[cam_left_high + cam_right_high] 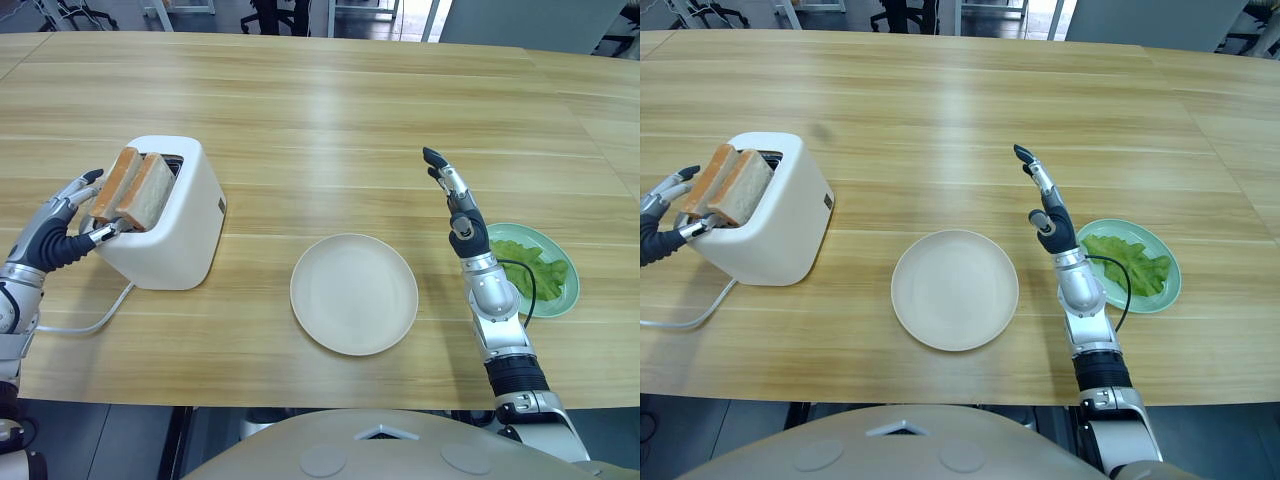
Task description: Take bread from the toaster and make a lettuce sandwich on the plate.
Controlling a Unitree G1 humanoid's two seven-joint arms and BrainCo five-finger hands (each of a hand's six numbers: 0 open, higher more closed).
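Note:
A white toaster (pixel 175 235) stands at the left of the wooden table with two toasted bread slices (pixel 150 190) sticking up from its slots, leaning left. My left hand (pixel 55 235) is at the toaster's left side. Its fingers stand open beside the left slice (pixel 113 182) and its thumb presses the slices' near edge. An empty cream plate (pixel 353 293) lies in the middle near the front edge. Lettuce (pixel 530 265) rests on a small green plate (pixel 565 295) at the right. My right hand (pixel 455 200) stands raised and open between the two plates, holding nothing.
The toaster's white cord (pixel 90 322) trails off to the left along the table's front. Bare wood (pixel 330 130) stretches behind the plates and toaster. Chair legs stand in the room beyond the far edge.

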